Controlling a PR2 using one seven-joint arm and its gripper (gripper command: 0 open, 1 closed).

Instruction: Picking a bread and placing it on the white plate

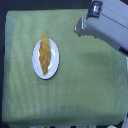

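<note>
Resting lengthwise on white plate, bread looks placed; gripper blurred, jaw state unclear; stray arm sweep could nudge plate.

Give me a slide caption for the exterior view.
Bread lies on the white plate on green cloth; robot arm at upper right.

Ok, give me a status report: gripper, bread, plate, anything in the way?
Arm at upper right, gripper state unclear. Bread lying on white plate. Nothing else on green cloth.

The arm is a boxy, pale grey-white shell; a dark, blurred joint seemingly caps it.
</note>
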